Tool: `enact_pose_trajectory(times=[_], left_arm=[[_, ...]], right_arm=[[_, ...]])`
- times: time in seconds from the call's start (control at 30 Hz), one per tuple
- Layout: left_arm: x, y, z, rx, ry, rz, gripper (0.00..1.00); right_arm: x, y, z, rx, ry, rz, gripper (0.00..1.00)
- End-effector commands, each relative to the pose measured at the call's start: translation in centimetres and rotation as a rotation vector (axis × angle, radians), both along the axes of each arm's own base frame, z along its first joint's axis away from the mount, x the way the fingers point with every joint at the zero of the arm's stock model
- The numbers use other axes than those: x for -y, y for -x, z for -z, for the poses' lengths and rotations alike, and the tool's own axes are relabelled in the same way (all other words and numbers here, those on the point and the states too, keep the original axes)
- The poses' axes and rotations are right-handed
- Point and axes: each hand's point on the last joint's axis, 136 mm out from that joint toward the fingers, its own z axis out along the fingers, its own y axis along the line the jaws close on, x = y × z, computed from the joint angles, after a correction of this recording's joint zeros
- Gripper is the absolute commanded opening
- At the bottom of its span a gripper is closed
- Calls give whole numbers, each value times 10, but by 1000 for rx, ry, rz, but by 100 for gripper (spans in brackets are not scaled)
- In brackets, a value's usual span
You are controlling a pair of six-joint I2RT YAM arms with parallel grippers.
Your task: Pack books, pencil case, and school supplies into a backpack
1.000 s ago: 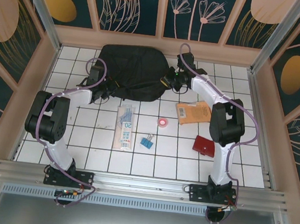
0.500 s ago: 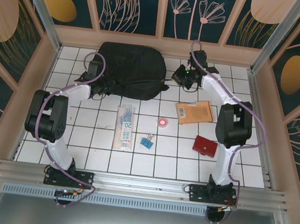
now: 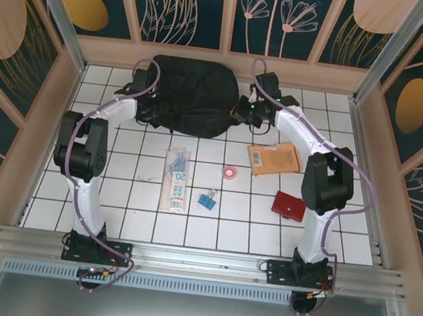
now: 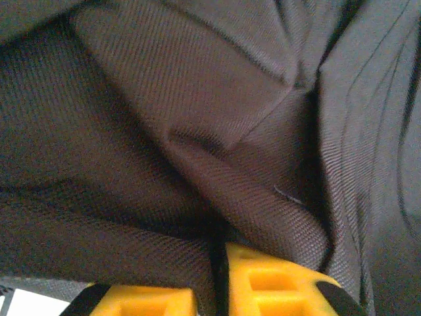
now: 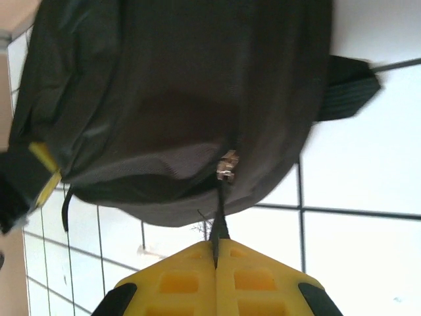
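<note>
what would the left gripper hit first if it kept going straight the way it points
The backpack: its black fabric folds lie directly ahead of the left gripper, seemingly touching the fingertips, though depth is hard to judge.

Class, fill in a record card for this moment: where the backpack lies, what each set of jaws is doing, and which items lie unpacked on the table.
backpack: lying at the far side of the tiled table
right jaws: shut on the zip pull at the backpack's edge
left jaws: nearly together against the backpack's fabric; unclear whether they grip a fold
unpacked, on the tiles: orange-brown book, dark red book, pencil case, binder clip, pink disc
</note>
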Motion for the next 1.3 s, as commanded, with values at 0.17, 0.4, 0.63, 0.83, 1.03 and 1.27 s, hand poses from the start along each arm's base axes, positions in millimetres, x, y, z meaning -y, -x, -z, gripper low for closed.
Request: enact_pose_trajectory(times=[0.17, 0.4, 0.63, 0.83, 1.03, 1.27], left_arm=[[5, -35, -43, 115, -12, 25, 50], [-32, 13, -111, 220, -128, -84, 70], [2, 81, -138, 247, 92, 38, 73], [35, 135, -102, 87, 489, -170, 86], [57, 136, -81, -16, 655, -306, 80], [68, 119, -62, -51, 677, -376, 62]], right_arm=[[-42, 52, -37, 37, -36, -110, 0], [-85, 74, -38, -9, -128, -172, 0], [-112, 83, -47, -7, -157, -215, 0], [-114, 79, -40, -25, -167, -185, 0], [-120, 80, -33, -45, -195, -173, 0], [-127, 85, -29, -56, -195, -179, 0]])
